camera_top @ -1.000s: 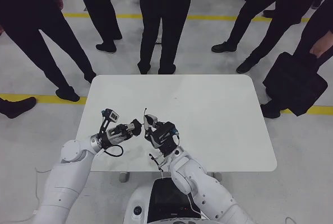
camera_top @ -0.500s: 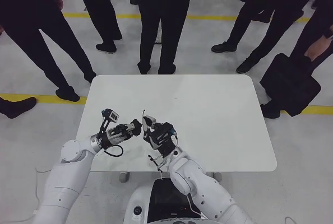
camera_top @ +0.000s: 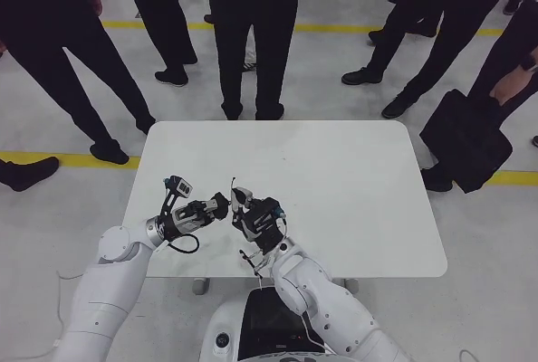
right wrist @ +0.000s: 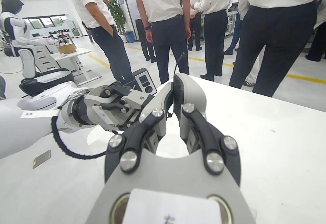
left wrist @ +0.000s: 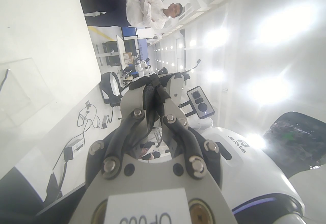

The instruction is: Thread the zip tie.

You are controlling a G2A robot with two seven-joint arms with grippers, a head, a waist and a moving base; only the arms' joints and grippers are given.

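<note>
The thin black zip tie (right wrist: 177,65) sticks up from between the fingers of my right gripper (right wrist: 173,82), which is shut on it, with its small head (right wrist: 182,55) at the top. In the top view the tie (camera_top: 234,182) rises above the right gripper (camera_top: 241,194), held over the near left part of the white table (camera_top: 360,181). My left gripper (camera_top: 219,205) is shut, its tips right beside the right gripper's fingers (right wrist: 163,94). From the left wrist, the left gripper (left wrist: 152,81) meets at dark pads. I cannot tell whether it pinches the tie's other end.
The table top (right wrist: 267,128) stretches bare to the right of and beyond both grippers. Several people (camera_top: 255,54) stand close around the far and side edges. A dark bag (camera_top: 468,136) hangs near the far right corner.
The right gripper has edged slightly toward the left gripper with the zip tie still in it. The left arm has held its place.
</note>
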